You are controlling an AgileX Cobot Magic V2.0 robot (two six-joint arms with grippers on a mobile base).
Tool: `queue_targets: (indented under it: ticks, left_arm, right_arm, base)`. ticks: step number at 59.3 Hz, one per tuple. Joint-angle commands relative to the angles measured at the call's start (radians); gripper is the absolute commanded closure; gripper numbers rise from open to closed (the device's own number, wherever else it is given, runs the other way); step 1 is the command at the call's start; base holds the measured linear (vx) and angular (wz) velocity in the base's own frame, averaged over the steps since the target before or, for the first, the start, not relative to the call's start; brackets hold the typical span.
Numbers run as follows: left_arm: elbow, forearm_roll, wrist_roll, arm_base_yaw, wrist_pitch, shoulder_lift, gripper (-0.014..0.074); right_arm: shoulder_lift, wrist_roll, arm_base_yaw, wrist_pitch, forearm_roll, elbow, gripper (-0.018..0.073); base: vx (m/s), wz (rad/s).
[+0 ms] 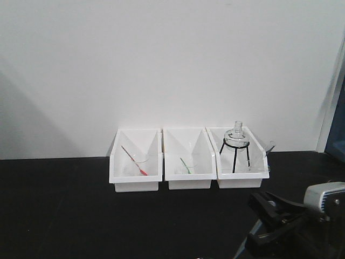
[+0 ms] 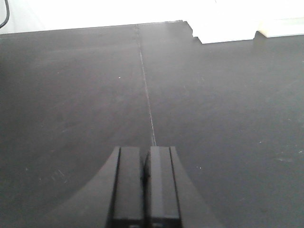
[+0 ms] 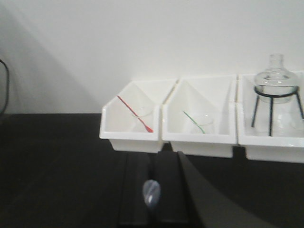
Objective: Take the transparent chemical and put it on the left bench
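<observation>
Between the fingers of my right gripper (image 3: 156,156) sits the faintly bluish, translucent pipette bulb (image 3: 151,194) of the transparent chemical; the jaws are shut on it. Its glass is hidden under the fingers. That gripper hovers over the left bench (image 1: 64,210), a matte black worktop against a white wall, some way in front of the bins. My left gripper (image 2: 145,151) is shut with nothing in it, low over bare black bench with a thin seam line (image 2: 147,95) running ahead of it.
Three white bins stand in a row at the wall. The left bin (image 1: 136,185) holds a glass with a red pipette (image 3: 135,115). The middle bin (image 1: 188,183) holds one with a green pipette (image 3: 194,121). The right bin (image 1: 241,182) holds a round flask (image 3: 276,78) on a black tripod.
</observation>
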Motion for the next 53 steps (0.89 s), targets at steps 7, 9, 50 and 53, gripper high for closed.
queue_targets:
  ticks: [7, 9, 50, 53]
  left_arm:
    - [0.016, -0.001, -0.008, -0.002, -0.078, -0.019, 0.06]
    - [0.016, -0.001, -0.008, -0.002, -0.078, -0.019, 0.06]
    - [0.016, -0.001, -0.008, -0.002, -0.078, -0.019, 0.06]
    - [0.016, -0.001, -0.008, -0.002, -0.078, -0.019, 0.06]
  right_arm:
    - [0.121, 0.178, -0.002, -0.282, -0.206, -0.03, 0.0559]
    - [0.146, 0.178, -0.002, -0.299, -0.211, -0.03, 0.0559]
    - [0.42, 0.142, -0.002, -0.426, -0.209, -0.03, 0.0102]
    - [0.418, 0.135, -0.002, -0.427, -0.209, -0.03, 0.0073]
  base:
    - [0.0, 0.0]
    - [0.0, 0.0]
    - [0.0, 0.0]
    - [0.0, 0.0]
